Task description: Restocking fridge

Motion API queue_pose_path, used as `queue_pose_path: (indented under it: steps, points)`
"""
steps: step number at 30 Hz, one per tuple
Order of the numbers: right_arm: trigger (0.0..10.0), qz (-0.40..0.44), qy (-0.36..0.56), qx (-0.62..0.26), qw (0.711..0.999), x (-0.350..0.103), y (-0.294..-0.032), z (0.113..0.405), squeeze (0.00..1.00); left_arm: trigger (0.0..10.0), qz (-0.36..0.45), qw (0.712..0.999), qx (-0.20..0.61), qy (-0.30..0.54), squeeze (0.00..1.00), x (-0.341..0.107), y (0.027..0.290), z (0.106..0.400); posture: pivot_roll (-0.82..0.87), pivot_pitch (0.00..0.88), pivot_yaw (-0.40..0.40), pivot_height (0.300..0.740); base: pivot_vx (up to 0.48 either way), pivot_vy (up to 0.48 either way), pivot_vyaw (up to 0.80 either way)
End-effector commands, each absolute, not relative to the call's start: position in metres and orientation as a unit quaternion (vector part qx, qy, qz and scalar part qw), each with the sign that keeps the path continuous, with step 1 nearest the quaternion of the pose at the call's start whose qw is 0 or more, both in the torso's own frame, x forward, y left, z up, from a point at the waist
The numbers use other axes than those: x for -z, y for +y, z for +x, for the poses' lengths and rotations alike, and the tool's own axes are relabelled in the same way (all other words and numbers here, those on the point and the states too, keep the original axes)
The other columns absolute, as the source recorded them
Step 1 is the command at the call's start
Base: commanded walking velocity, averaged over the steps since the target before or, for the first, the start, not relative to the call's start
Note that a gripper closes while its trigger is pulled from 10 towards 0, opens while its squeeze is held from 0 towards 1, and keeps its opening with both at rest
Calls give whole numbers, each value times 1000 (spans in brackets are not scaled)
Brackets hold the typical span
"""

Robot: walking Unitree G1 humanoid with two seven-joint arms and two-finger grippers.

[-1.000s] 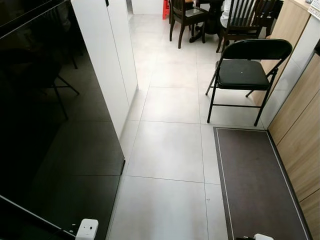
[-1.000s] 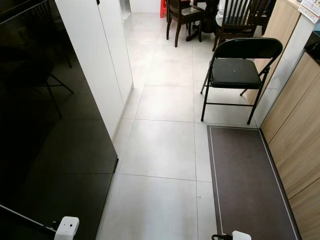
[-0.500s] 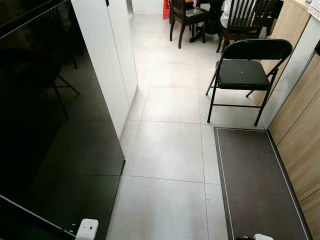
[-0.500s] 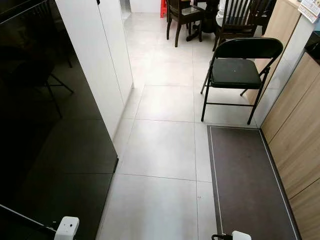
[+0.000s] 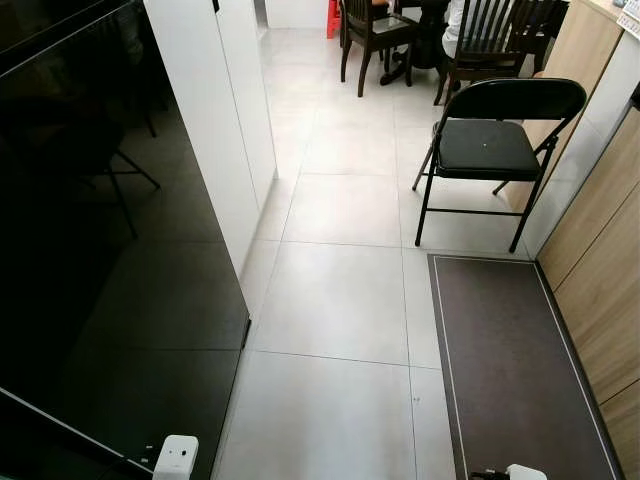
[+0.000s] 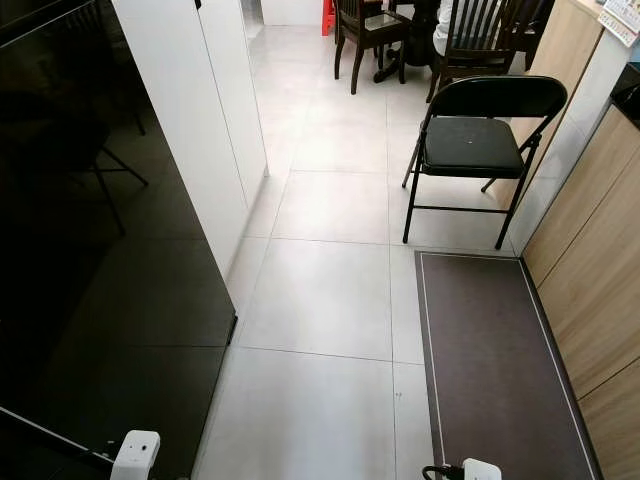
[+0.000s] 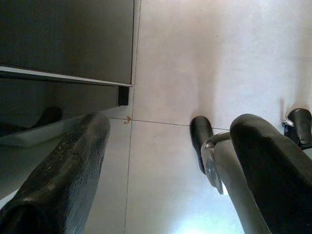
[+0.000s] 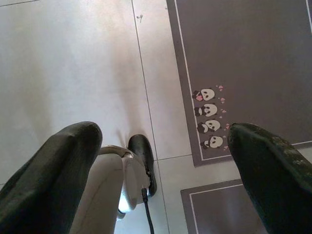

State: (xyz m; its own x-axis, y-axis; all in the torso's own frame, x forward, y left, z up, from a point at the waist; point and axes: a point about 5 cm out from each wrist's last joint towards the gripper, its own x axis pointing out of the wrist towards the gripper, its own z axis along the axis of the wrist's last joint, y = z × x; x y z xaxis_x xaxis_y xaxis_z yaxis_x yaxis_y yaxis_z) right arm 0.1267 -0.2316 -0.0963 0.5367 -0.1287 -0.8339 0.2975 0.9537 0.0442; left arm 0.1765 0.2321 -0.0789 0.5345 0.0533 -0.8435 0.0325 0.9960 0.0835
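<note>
Black glossy fridge (image 5: pixel 90 250) front on robot's left, door looks closed. Grey tile floor (image 5: pixel 340 300), brown mat (image 5: pixel 510 360), folding chair (image 5: pixel 495 140) ahead. Left gripper (image 7: pixel 165 161) and right gripper (image 8: pixel 161 161) hang over floor, fingers apart, empty.

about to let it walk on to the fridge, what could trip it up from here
The folding chair stands in the walkway ahead beside the wood cabinets, narrowing the passage. The brown mat by the robot's right foot might catch a step. The glossy black fridge front sits close on the left, so a turning left arm could knock it.
</note>
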Motion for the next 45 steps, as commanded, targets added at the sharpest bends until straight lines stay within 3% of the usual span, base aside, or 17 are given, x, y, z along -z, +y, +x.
queue_pose_path:
  steps: [1, 45]
  points:
    - [10000, 96, 471, 123, 868, 97, -231, 124, 0, 10000, 37, 873, -9, 486, 0, 79, 232, 176, -77, 0, 50, 740, 0, 0, 0]
    - [10000, 99, 472, 119, 868, 98, -231, 123, 0, 10000, 38, 873, -4, 486, 0, 80, 231, 176, -75, 0, 50, 740, 0, 0, 0]
